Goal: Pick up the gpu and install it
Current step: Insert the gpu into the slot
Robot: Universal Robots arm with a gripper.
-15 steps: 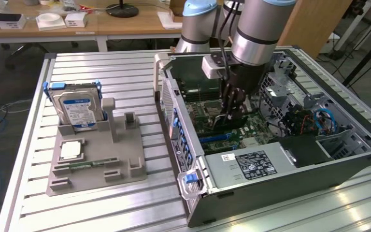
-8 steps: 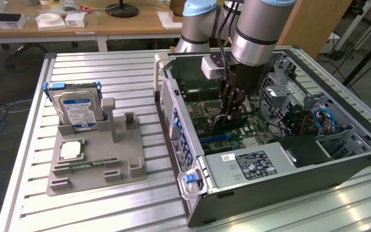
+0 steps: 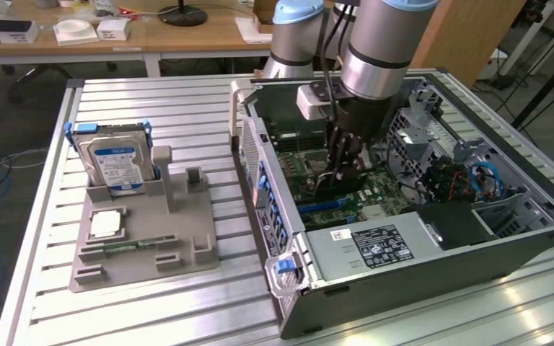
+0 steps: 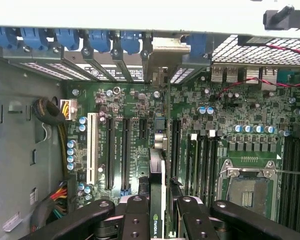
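Inside the open computer case [image 3: 508, 241], my gripper [image 3: 340, 167] is shut on the gpu [image 3: 333, 184], which it holds upright just above the motherboard [image 3: 301, 169]. In the wrist view the gpu [image 4: 157, 170] appears edge-on between my two black fingers [image 4: 135, 215], and my gripper [image 4: 160, 212] clamps its top edge. The card lies along a long expansion slot [image 4: 174, 150], among the black slots [image 4: 125, 150]. Its silver bracket [image 4: 162, 52] reaches the case's rear slot openings. I cannot tell whether the card is fully seated.
A grey fixture [image 3: 142, 249] on the slatted table at the exterior view's left holds a hard drive [image 3: 115, 164] with blue clips and a memory stick [image 3: 128, 246]. The power supply [image 3: 374, 245] fills the case's near end. Blue retainer clips [image 4: 70, 37] line the rear wall. Cables [image 4: 55, 112] run beside the board.
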